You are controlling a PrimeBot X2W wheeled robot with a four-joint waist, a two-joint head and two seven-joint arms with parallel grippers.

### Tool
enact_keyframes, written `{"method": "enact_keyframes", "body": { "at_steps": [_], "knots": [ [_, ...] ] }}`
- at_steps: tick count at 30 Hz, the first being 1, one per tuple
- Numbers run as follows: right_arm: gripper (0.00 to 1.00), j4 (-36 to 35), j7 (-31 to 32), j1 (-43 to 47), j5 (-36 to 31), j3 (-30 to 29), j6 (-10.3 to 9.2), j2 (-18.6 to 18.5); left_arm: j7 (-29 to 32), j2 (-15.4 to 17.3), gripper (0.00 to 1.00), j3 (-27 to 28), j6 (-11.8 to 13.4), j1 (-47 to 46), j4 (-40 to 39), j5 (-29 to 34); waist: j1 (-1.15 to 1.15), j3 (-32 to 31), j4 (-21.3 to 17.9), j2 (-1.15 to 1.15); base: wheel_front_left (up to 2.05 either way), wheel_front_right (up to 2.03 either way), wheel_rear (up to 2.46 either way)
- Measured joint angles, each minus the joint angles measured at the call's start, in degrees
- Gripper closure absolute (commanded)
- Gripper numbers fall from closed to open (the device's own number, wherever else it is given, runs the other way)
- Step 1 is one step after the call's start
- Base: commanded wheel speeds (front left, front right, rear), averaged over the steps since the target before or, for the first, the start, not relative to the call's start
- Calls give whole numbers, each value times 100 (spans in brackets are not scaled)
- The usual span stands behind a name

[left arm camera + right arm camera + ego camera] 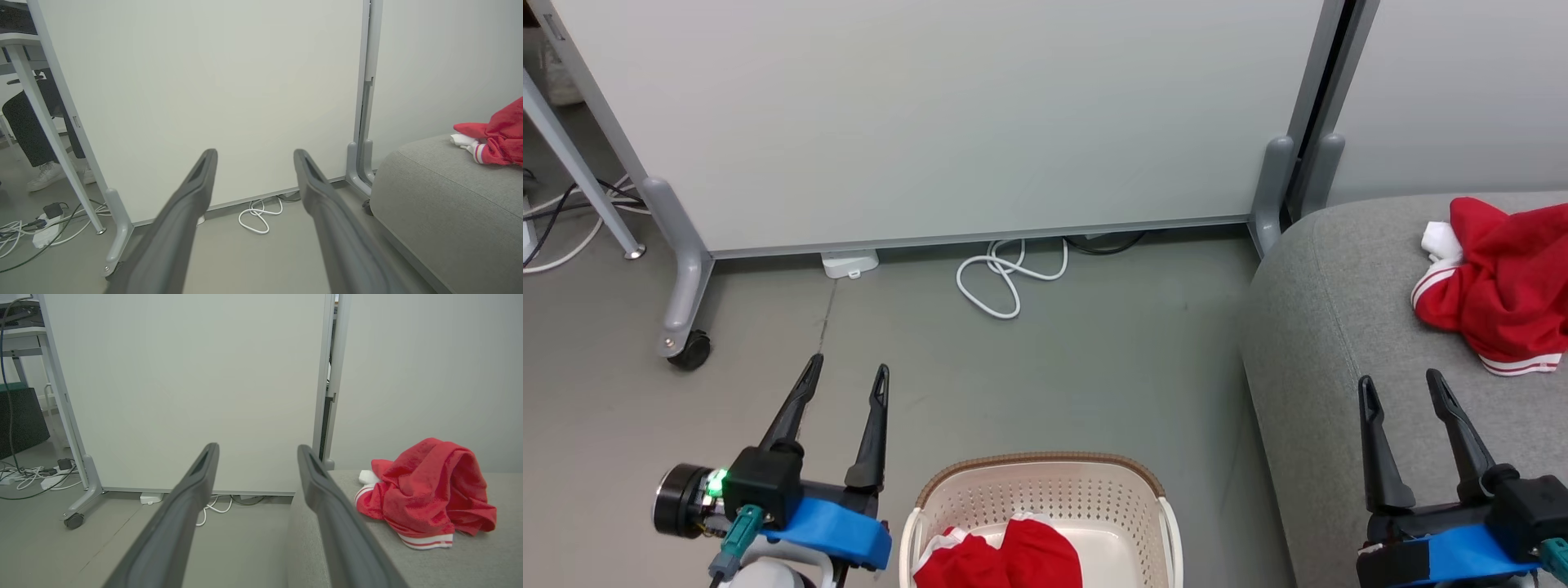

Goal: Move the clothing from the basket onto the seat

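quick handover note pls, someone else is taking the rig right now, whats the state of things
Grippers: left gripper open and empty, over the floor left of the basket; right gripper open and empty, at the seat edge.
Done: one red garment lies crumpled on the seat.
Left: second red garment is in the basket; it needs picking up and placing on the seat.

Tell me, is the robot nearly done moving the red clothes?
About halfway. One red garment already lies on the grey seat. Nothing is in hand: the left end effector and right end effector are both open and empty. A second red garment is in the basket, waiting to go over.
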Motion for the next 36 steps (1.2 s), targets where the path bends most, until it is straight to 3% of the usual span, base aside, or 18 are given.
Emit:
{"method": "enact_keyframes", "body": {
  "at_steps": [10, 36],
  "knots": [
    [0, -101, 0, -420, -140, 193, 0, 2, 0, 338, 0, -899, -94, -1010, 710, 175, 1, 548, -159, 0, 0, 0, 0],
    [0, -428, 0, -1803, -376, 610, 0, -166, 0, 794, 0, -4426, -122, -3423, 3729, -603, 1, 2670, -770, -1, 0, 0, 0]
  ]
}}
